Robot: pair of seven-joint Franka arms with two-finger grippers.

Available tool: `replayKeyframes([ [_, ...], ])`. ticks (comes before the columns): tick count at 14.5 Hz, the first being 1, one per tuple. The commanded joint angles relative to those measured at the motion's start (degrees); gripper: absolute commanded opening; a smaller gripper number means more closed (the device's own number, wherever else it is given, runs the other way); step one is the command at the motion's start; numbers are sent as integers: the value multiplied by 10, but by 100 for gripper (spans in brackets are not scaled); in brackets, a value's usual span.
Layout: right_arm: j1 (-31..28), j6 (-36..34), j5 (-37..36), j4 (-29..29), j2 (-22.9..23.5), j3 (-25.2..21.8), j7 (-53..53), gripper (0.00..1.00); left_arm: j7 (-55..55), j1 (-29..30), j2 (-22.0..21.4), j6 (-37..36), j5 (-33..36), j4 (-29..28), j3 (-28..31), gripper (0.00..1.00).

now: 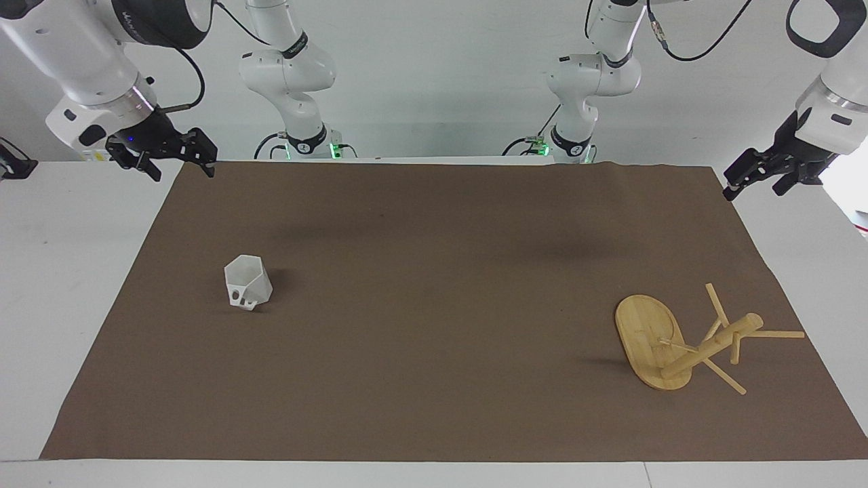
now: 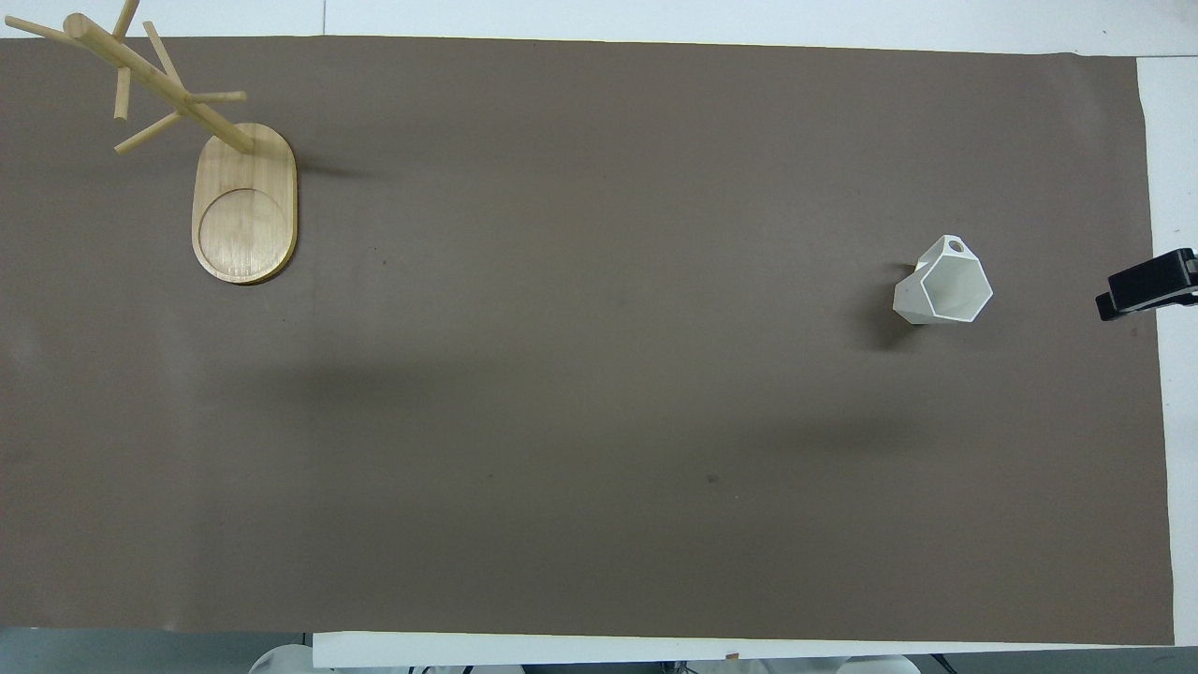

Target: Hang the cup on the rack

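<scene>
The white faceted cup stands upright on the brown mat toward the right arm's end of the table, its handle turned away from the robots; it also shows in the overhead view. The bamboo rack stands upright on its oval base toward the left arm's end, a little farther from the robots than the cup, and shows in the overhead view. My right gripper hangs open and empty high by the middle of the mat's edge at the right arm's end; its tip shows in the overhead view. My left gripper hangs open and empty high off the mat's edge at the left arm's end.
A brown mat covers most of the white table. A small black object sits at the table's edge at the right arm's end.
</scene>
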Motion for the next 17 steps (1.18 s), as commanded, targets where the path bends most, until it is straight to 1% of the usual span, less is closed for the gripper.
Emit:
replayKeyframes([
  [1,-2,-4,-7,6,3,4,11,100,7,-1,-10,-6,6,-11,1,100],
  [6,-7,-5,-3,0,-1,3,7,100,6,-1,-10,-6,6,-11,1,100],
  [8,-4,-10,-1,-3,-4,3,-28,100,6,-1,-10,-6,6,-11,1,100],
  [9,-8,-5,4,-3,-4,3,-73,100,6,-1,-10,-6,6,-11,1,100],
  [11,-17,21,10,-9,-3,1,-203,100,6,-1,-10,-6,6,-11,1,100],
  [13,-43,48,23,-15,0,1,-335,100,6,-1,-10,-6,6,-11,1,100],
  [15,-94,75,96,-20,18,0,-476,100,6,-1,-10,-6,6,-11,1,100],
  [17,-130,85,151,-18,47,0,-595,100,6,-1,-10,-6,6,-11,1,100],
])
